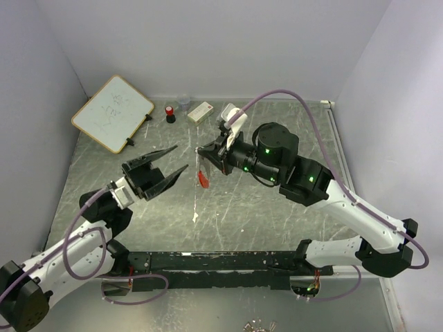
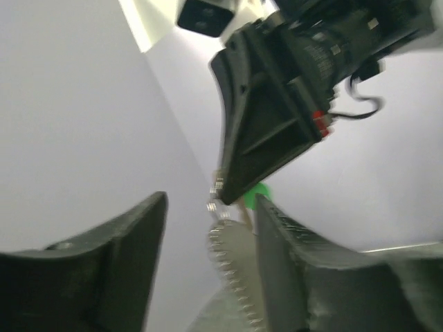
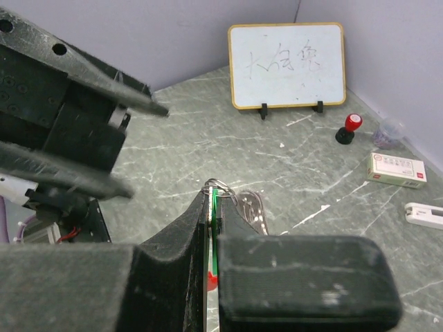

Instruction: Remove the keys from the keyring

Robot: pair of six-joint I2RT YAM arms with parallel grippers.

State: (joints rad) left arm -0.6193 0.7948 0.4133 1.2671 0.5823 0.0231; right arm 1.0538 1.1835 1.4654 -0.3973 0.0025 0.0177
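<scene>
Right gripper point(image 1: 202, 151) was clamped on the green key point(image 3: 214, 211), keyring point(image 3: 220, 185) poking past its tips, red key point(image 1: 203, 178) dangling below. Left gripper point(image 1: 181, 158) gaped just beside; a glancing bite could have slipped off or yanked the bunch free.

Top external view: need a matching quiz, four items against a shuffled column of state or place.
Items:
1. left gripper
2. right gripper
3. red key
4. whiteboard

State or place:
A. far left of the table
B. shut on the green key
C. open, holding nothing
D. dangling under the right gripper

Pairs: 1-C, 2-B, 3-D, 4-A
</scene>
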